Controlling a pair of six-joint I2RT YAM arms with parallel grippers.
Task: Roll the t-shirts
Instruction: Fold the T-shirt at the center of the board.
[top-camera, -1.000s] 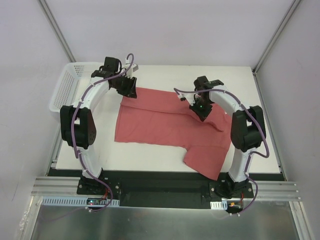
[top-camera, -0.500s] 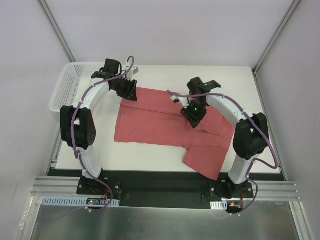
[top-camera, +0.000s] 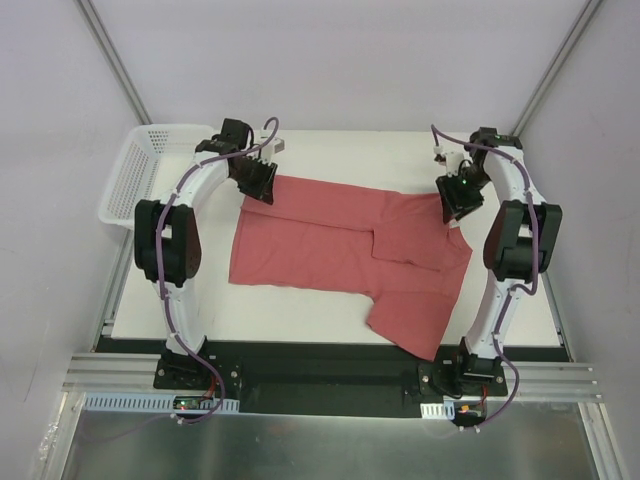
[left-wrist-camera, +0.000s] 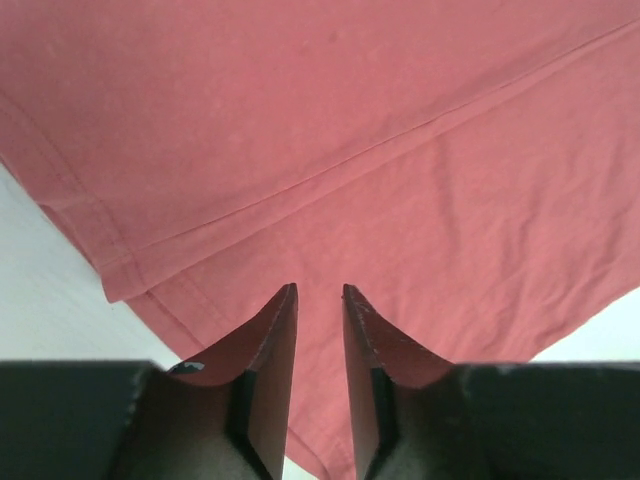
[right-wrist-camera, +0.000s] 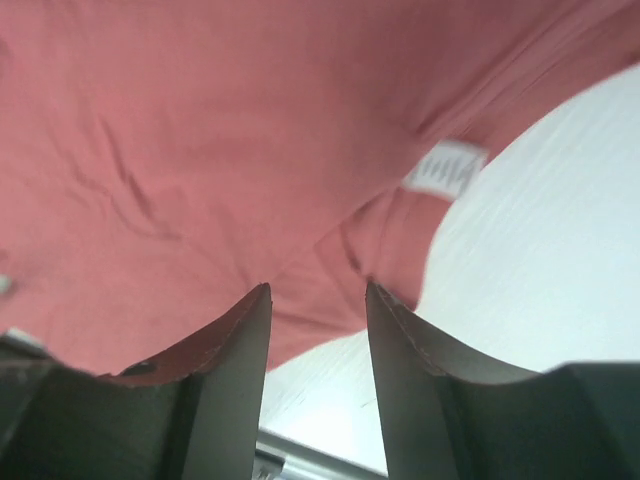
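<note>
The salmon-red t-shirt (top-camera: 320, 240) lies partly folded across the white table (top-camera: 300, 310), one sleeve (top-camera: 410, 320) reaching the near edge. My left gripper (top-camera: 258, 187) hovers over the shirt's far left corner. In the left wrist view its jaws (left-wrist-camera: 318, 290) stand a narrow gap apart above the hemmed fabric (left-wrist-camera: 350, 150), and nothing shows pinched between them. My right gripper (top-camera: 457, 205) is at the shirt's far right edge. In the right wrist view it (right-wrist-camera: 318, 288) is open over the cloth's edge (right-wrist-camera: 200, 120), close to a white label (right-wrist-camera: 445, 167).
A white perforated basket (top-camera: 130, 175) sits off the table's far left corner. Grey walls with metal posts close in the back and sides. Bare white table (right-wrist-camera: 540, 220) runs right of the shirt, and the black base rail (top-camera: 320, 375) lies along the near edge.
The right arm swung from the shirt's middle out to its far right edge and its jaws opened. The left gripper stayed at the far left corner and its jaws narrowed.
</note>
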